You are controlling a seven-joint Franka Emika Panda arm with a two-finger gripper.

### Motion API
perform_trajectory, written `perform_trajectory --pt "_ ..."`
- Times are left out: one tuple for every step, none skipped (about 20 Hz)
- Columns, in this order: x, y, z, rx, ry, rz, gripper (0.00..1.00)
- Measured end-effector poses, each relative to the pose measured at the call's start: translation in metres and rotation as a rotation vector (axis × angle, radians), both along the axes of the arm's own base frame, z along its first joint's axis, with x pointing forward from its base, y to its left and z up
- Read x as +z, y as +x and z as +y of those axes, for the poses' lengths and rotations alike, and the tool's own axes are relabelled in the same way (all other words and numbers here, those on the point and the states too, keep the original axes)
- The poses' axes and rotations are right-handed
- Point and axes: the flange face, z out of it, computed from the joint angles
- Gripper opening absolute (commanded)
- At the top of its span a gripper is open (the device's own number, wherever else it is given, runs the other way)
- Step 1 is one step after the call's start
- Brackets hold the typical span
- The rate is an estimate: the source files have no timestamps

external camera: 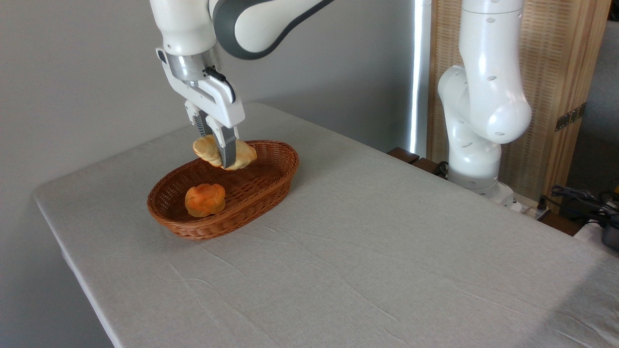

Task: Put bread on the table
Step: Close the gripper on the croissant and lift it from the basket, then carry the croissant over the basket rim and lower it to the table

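Grey table (pixel 387 251) lies bare in front. My gripper (pixel 220 153) is clamped across the middle of the bread (pixel 244 155), raised above the basket (pixel 285 181); I should clear the rim, then lower flat onto cloth.

Woven wicker basket (pixel 271 186) — matt, wrinkled cloth table (pixel 387 251).

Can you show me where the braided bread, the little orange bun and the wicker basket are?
braided bread (pixel 246 153): fixed camera view, on its right end, beside the claw finger.
orange bun (pixel 205 199): fixed camera view, on its top.
wicker basket (pixel 285 166): fixed camera view, on its right rim.
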Motion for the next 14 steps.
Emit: perform_trajectory --pt "0.007 0.001 0.01 0.014 -0.003 0.006 0.39" --pt "0.012 0.002 0.019 0.026 -0.002 0.016 0.4" --pt "0.016 0.002 0.03 0.038 -0.001 0.027 0.39" --pt "0.018 0.003 0.04 0.052 -0.001 0.034 0.4" --pt "0.02 0.005 0.052 0.062 0.0 0.037 0.4" --pt "0.02 0.009 0.064 0.061 0.009 0.035 0.4" --pt "0.018 0.011 0.075 0.048 0.031 0.035 0.4" --pt "0.016 0.012 0.085 0.032 0.059 0.039 0.4" --pt "0.015 0.013 0.094 0.018 0.081 0.042 0.4" --pt "0.013 0.015 0.102 0.006 0.094 0.043 0.4" --pt "0.011 0.017 0.112 -0.001 0.106 0.042 0.4" --pt "0.009 0.018 0.121 -0.009 0.118 0.042 0.4" --pt "0.007 0.02 0.129 -0.021 0.13 0.042 0.4" --pt "0.004 0.021 0.135 -0.038 0.137 0.047 0.43"
